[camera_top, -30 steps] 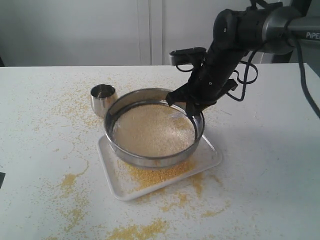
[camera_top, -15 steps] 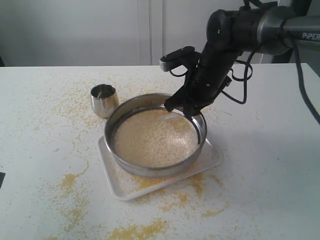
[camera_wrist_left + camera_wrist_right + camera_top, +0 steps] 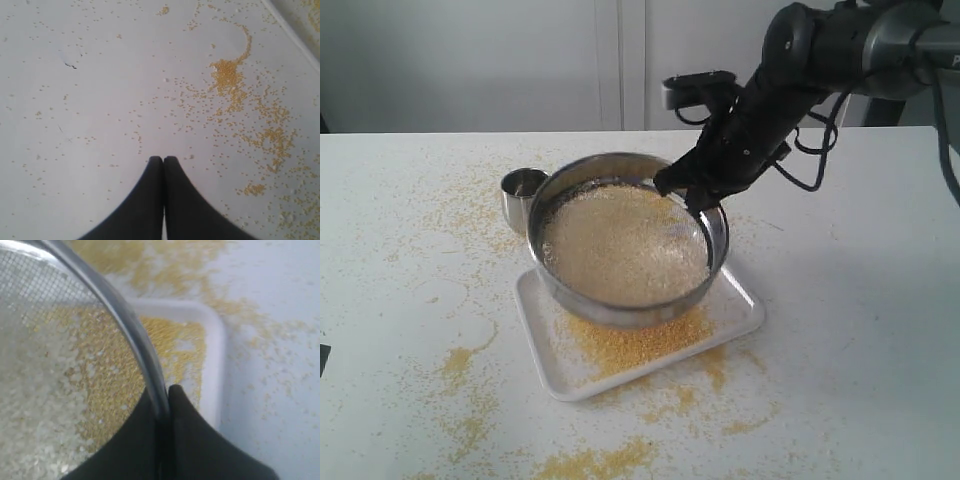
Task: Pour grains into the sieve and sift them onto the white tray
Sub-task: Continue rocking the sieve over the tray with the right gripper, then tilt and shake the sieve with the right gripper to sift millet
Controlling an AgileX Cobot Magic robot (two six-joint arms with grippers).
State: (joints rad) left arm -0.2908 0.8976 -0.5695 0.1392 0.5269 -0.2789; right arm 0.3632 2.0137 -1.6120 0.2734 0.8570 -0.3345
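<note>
Right gripper (image 3: 692, 196) is clenched on the rim of the sieve (image 3: 620, 312), at the far right side of it. The wrist view makes it plain: two black fingers (image 3: 192, 440) pinch the thin steel wall between them, one inside the sieve and one outside. The sieve hangs over the white tray (image 3: 558, 385) and is tipped, its far edge riding higher than the near one. Pale grains (image 3: 620, 245) cover almost the whole mesh, a whitish-beige bed. Below, on the tray, there's a patch of fine yellow meal (image 3: 640, 342) just in front of the sieve, and more shows through the mesh in the right wrist view. A small steel cup (image 3: 523, 188) stands upright on the table (image 3: 860, 300) at the sieve's far left, partly hidden by the rim; touching or not, I cannot tell. Yellow spill (image 3: 590, 462) is scattered across the table around the tray. Left gripper (image 3: 163, 159) is closed, tips pressed together with nothing between them, above bare table dotted with loose yellow grains
</note>
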